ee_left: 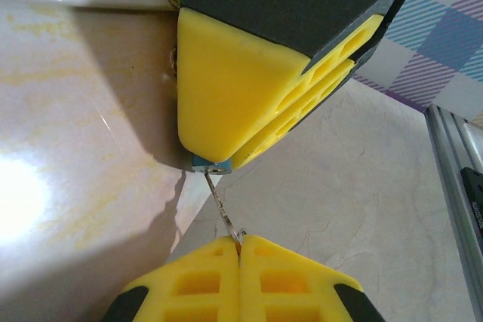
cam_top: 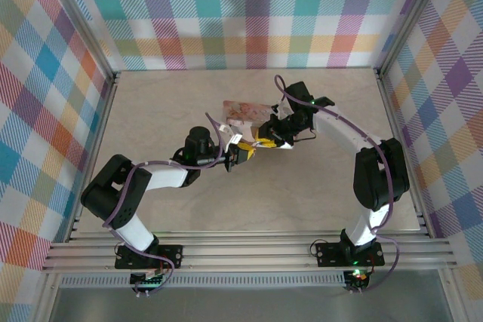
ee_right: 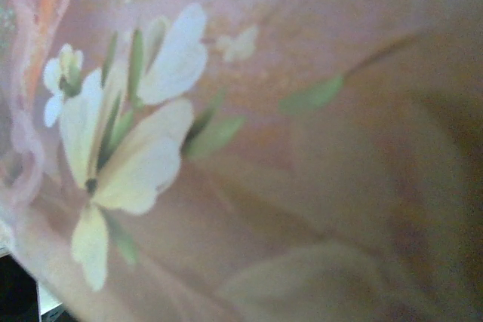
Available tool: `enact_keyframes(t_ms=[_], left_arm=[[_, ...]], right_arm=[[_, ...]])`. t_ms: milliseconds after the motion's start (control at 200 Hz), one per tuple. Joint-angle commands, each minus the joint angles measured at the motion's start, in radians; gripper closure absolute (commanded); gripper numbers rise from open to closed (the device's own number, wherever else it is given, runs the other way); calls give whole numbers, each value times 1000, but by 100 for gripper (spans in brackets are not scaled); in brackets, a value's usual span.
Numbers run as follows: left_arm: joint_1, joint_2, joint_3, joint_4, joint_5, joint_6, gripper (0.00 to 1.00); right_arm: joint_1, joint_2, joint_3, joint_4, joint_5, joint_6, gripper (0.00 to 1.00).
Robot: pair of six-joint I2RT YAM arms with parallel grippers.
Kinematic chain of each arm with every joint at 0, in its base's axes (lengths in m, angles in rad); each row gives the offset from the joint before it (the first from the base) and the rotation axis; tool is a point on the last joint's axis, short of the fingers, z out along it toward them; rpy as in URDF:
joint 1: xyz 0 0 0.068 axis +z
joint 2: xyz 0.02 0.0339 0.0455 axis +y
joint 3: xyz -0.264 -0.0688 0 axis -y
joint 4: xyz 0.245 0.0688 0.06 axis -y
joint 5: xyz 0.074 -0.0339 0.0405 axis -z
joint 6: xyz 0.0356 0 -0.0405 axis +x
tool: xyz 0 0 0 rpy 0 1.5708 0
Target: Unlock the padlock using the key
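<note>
I see the key (ee_left: 223,209) in the left wrist view as a thin flat strip of bare metal. It runs slanted from my left gripper (ee_left: 240,245) up to the right gripper (ee_left: 225,162). The left gripper's ribbed yellow fingers (ee_left: 196,284) are pressed together on the near end of the key, with no gap between them.

The far end of the key touches the padlock (ee_left: 202,162). Only a small bluish-grey corner with a shiny spot shows of it, at the tips of the right gripper. The right gripper's fingers are wedge-shaped, yellow with oval holes under a dark grey body, and they are closed tightly on the padlock.

From above, both arms bend inward over the pale marbled table (cam_top: 166,111). The left gripper (cam_top: 243,153) and the right gripper (cam_top: 266,139) meet tip to tip just in front of the pink tin box (cam_top: 243,111). In the right wrist view the box (ee_right: 302,148) is very near and blurred, a smooth pink surface with painted white flowers.
</note>
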Motion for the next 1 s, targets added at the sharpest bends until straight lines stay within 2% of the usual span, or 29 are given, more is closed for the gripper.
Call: enact_keyframes(t_ms=[0,1000], left_arm=[[-4,-15,-9,85,-6,6,100],[-4,-31,-19,125,-5,-29,100]], right_arm=[[0,-43,-4,9,-61,-15,100],[-7,-31,-14,8,-52,-20,100]])
